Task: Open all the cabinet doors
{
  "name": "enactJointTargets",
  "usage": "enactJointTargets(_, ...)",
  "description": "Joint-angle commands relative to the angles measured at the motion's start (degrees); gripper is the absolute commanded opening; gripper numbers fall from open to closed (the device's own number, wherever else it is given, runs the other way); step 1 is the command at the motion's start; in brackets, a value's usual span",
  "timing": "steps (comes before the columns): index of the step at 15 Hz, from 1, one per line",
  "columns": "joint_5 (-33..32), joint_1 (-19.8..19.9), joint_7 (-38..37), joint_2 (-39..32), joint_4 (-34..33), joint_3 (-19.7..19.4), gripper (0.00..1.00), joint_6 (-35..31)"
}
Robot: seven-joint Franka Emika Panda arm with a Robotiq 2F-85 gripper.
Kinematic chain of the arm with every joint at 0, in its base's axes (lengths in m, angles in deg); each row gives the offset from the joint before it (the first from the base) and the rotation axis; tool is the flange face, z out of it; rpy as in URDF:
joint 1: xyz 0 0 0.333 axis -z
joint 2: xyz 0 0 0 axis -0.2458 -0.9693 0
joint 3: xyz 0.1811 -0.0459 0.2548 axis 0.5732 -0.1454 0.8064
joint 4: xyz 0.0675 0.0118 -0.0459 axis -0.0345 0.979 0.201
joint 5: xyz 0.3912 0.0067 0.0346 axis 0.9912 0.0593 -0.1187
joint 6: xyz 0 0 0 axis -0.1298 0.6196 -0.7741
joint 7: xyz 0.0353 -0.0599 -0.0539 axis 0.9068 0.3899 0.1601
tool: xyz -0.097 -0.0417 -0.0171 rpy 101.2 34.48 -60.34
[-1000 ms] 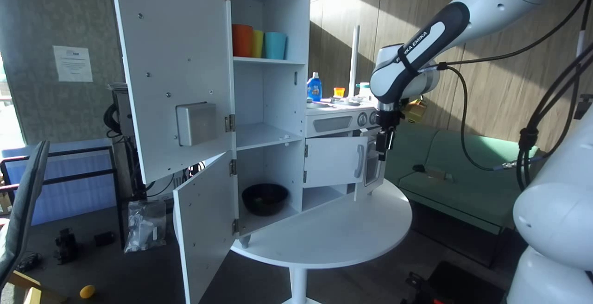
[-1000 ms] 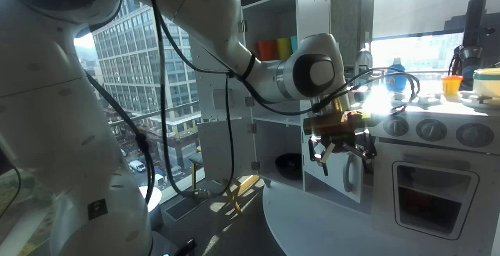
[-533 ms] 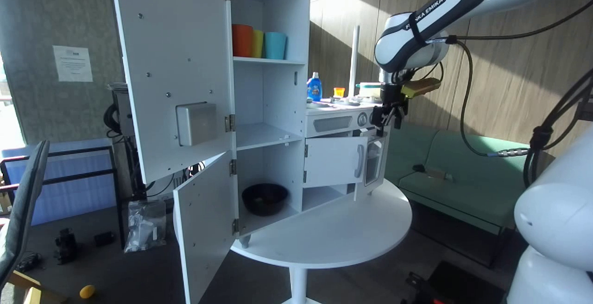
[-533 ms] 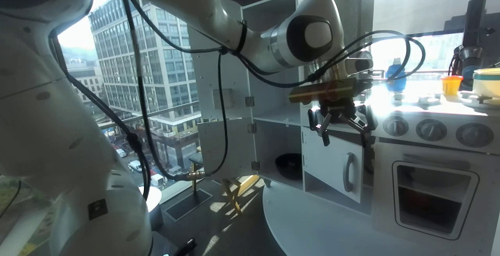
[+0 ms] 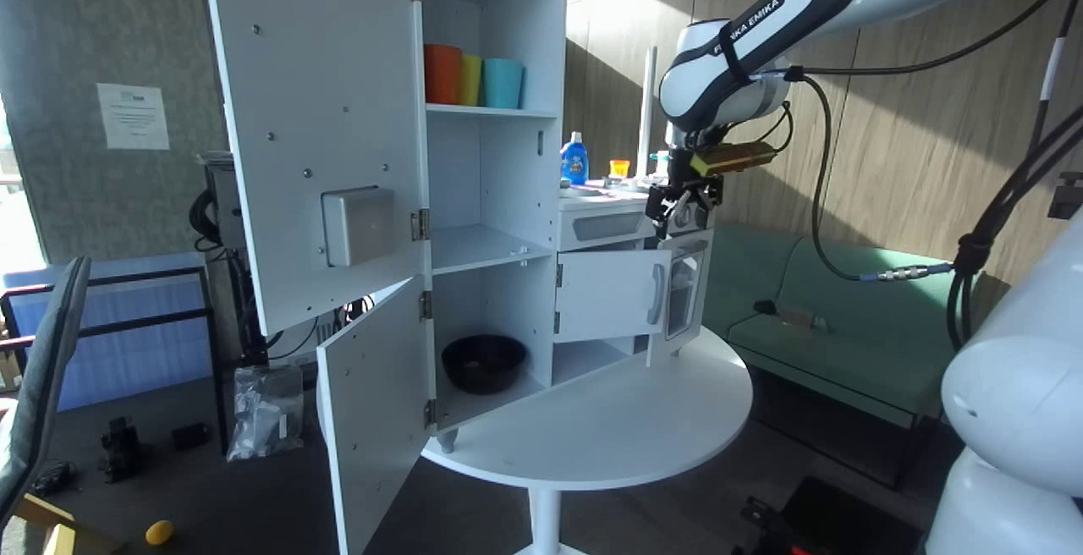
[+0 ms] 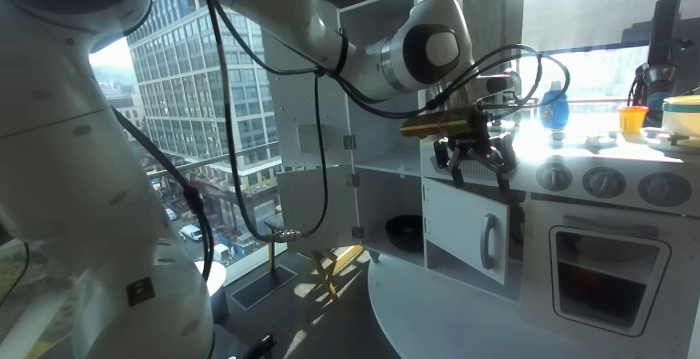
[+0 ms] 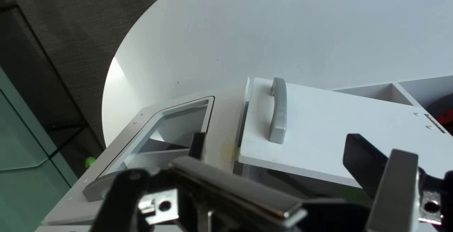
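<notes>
The tall cabinet door with the grey square inset [image 5: 317, 140] and the shorter door below it [image 5: 376, 420] stand swung wide open on their hinges. The small white door with a grey handle [image 5: 607, 294] is partly open; it also shows in the wrist view [image 7: 318, 126] and in an exterior view [image 6: 465, 225]. The oven door with a dark window [image 6: 601, 277] looks flush and closed. It shows at the left of the wrist view [image 7: 170, 129]. My gripper [image 6: 480, 184] is open and empty, above the top edge of the small door. Its fingers [image 7: 364, 161] are wide apart.
A white round table [image 5: 626, 436] carries the toy kitchen. Cups [image 5: 503, 83] stand on the upper shelf and a black bowl [image 5: 484, 364] on the lowest. A blue bottle [image 5: 574, 159] and an orange cup [image 6: 632, 120] stand on the stove top. Stove knobs [image 6: 554, 177] stick out.
My gripper has risen from in front of the small door to above its top edge, turned somewhat and shifted toward the tall cabinet. The doors have not visibly moved.
</notes>
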Motion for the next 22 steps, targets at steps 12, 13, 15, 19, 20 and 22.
enactJointTargets(12,0.8,-2.15,25.76,-12.73,-8.4,-0.78,1.0,-7.85)
enactJointTargets(13,3.74,-2.12,27.67,-13.27,-9.49,-0.82,1.0,-7.0)
enactJointTargets(15,9.55,-1.99,31.64,-14.1,-11.57,-0.67,1.0,-4.86)
enactJointTargets(19,16.0,-1.64,35.9,-16.9,-16.41,-0.23,1.0,-1.16)
enactJointTargets(20,17.35,-1.51,36.57,-17.63,-17.64,-0.14,1.0,-0.19)
enactJointTargets(22,17.82,-1.22,36.05,-19.6,-20.06,-0.2,1.0,1.45)
